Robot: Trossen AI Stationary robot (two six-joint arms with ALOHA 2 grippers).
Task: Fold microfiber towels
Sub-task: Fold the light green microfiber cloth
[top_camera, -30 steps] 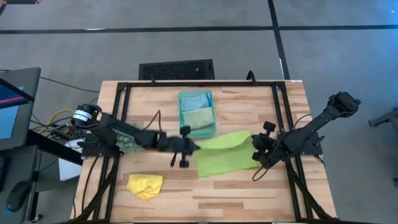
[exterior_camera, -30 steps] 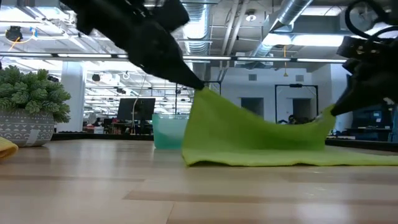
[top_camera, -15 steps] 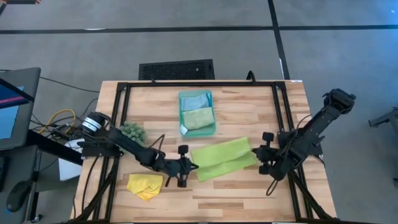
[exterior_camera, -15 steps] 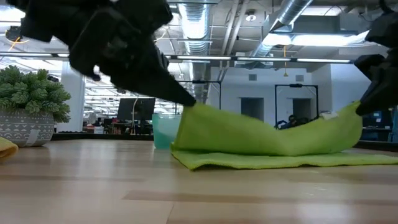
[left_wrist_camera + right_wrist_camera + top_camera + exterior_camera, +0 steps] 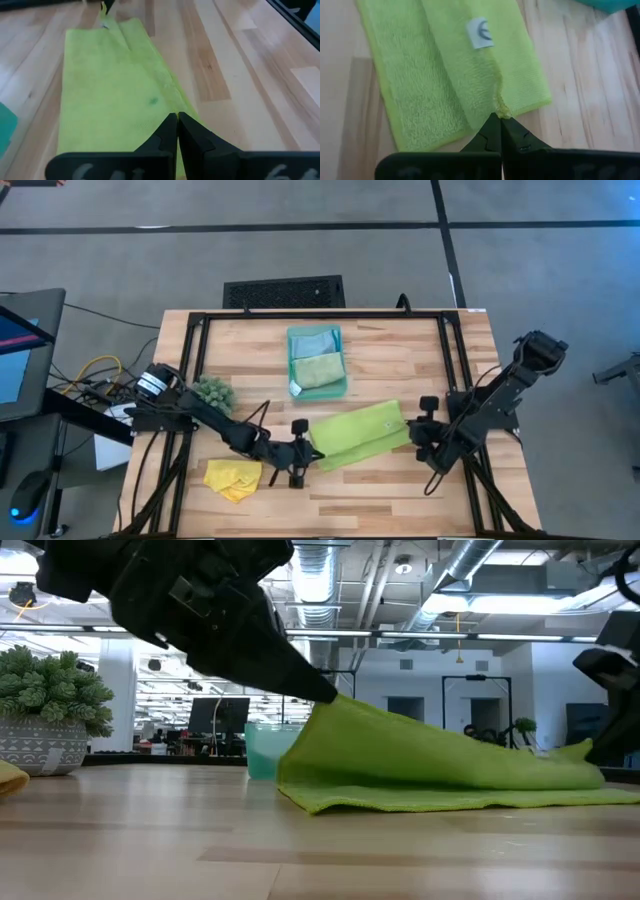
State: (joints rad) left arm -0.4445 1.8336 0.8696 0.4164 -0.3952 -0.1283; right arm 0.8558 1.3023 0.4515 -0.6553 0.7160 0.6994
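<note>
From the high view, the lime green towel point(image 5: 358, 435) is lying doubled over near the middle of the tabletop point(image 5: 400, 360), with the left end effector point(image 5: 312, 454) pinching one end and the right end effector point(image 5: 412, 432) the other; the fold will likely come out neat if both are lowering the upper layer evenly until its edges meet the lower ones. In the low view, the left end is sitting higher than the right, so the left side probably needs to come down more. The left wrist view is showing its fingers point(image 5: 168, 134) closed together on the towel's raised edge. The right wrist view is showing its fingers point(image 5: 492, 131) clamped on the corner, near the white label point(image 5: 481, 33).
</note>
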